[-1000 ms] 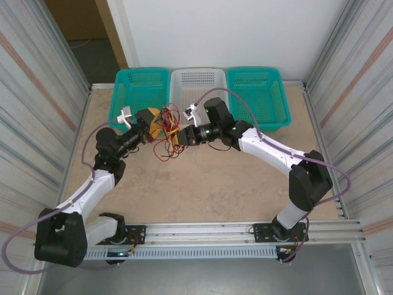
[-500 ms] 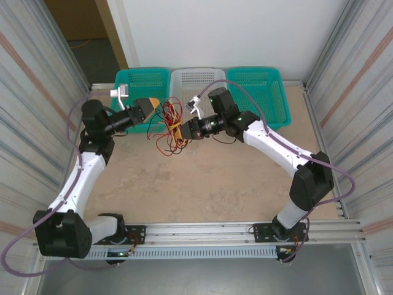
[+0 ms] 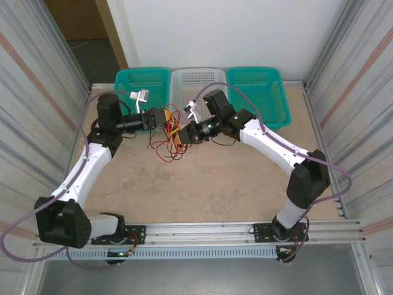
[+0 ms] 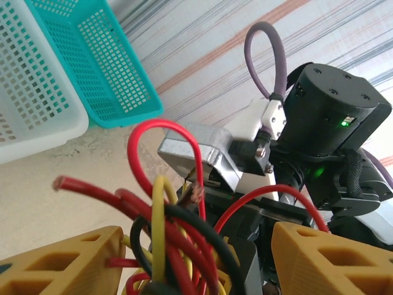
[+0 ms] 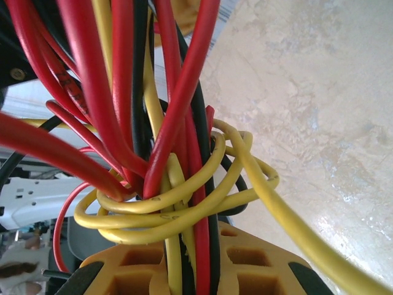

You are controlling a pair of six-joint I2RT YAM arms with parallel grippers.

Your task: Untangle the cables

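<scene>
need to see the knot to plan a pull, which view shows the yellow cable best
The right wrist view: the yellow cable loops around red and black strands just above the right fingers. The top external view gives a small tangle with yellow barely readable; the left wrist view shows one short upright yellow stretch.

No legible text or markings
</scene>
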